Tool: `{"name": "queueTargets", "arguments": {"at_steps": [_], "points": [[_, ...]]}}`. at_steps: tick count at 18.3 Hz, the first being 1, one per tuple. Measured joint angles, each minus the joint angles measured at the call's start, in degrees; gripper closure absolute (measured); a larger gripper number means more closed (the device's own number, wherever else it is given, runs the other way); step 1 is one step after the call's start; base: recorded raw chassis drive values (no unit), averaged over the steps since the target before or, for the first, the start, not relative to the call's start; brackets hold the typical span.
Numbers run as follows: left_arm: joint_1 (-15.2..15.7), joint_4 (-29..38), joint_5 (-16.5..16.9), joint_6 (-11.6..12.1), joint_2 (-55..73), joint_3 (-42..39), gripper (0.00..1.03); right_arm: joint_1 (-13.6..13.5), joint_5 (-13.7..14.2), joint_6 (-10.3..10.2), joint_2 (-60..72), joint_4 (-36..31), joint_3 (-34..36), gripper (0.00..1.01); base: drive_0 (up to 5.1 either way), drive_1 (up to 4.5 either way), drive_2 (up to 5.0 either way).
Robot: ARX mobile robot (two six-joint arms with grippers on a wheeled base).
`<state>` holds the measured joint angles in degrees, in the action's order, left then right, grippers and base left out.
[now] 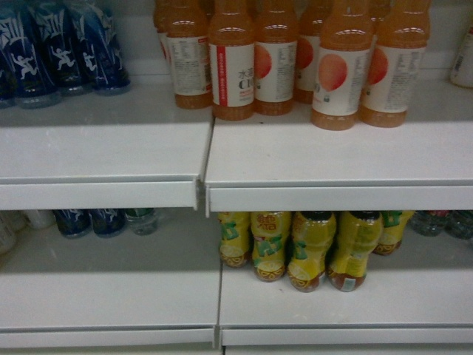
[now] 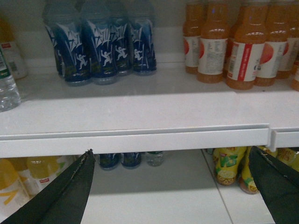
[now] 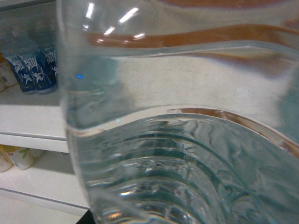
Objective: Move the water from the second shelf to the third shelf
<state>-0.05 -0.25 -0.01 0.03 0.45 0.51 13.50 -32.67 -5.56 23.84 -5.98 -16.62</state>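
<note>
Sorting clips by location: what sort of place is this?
Probably a shop's drinks aisle: white shelves carry rows of orange juice bottles, blue bottles and yellow tea bottles, grouped by kind.

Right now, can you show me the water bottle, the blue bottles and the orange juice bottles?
water bottle (image 3: 187, 154): right wrist view, ribbed clear body.
blue bottles (image 2: 100, 51): left wrist view, label.
orange juice bottles (image 1: 332, 74): head view, label.

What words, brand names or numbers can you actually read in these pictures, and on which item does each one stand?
"C": a large letter, partly cut off, on the white label of an orange drink bottle with a red side stripe.
Blue bottles: white brush-style characters and a running figure, too blurred to read.
Yellow bottles: green characters, unreadable.
Orange bottles' back labels: print too small.
Clear bottle in the right wrist view: no text shows.
</note>
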Motion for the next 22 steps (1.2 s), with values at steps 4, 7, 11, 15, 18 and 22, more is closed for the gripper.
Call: {"name": "queueTargets", "arguments": {"at_steps": [4, 7, 11, 15, 18, 22], "points": [[0.00, 0.02, -0.02, 0.00, 0.00, 0.00, 0.05, 0.00, 0.02, -0.02, 0.07, 0.02, 0.00, 0.61, -5.0, 2.41, 2.4], [0.00, 0.04, 0.00, 0.00, 0.00, 0.00, 0.05, 0.00, -0.13, 0.00, 0.00, -0.02, 0.00, 0.61, -5.1, 2.38, 2.4], [0.00, 0.07, 0.00, 0.00, 0.00, 0.00, 0.05, 0.00, -0.13, -0.02, -0.04, 0.04, 0.00, 0.61, -5.0, 2.42, 2.4], [0.00, 0.00, 0.02, 0.00, 0.00, 0.00, 0.05, 0.00, 0.09, 0.00, 0.04, 0.04, 0.00, 0.61, -5.0, 2.43, 2.4], [0.00, 0.13, 0.00, 0.00, 0.00, 0.00, 0.05, 0.00, 0.04, 0.00, 0.02, 0.00, 0.00, 0.61, -5.0, 2.42, 2.4], [0.00, -0.04, -0.02, -0.02, 0.00, 0.00, 0.05, 0.00, 0.07, 0.00, 0.07, -0.04, 0.00, 0.61, -5.1, 2.36, 2.4]]}}
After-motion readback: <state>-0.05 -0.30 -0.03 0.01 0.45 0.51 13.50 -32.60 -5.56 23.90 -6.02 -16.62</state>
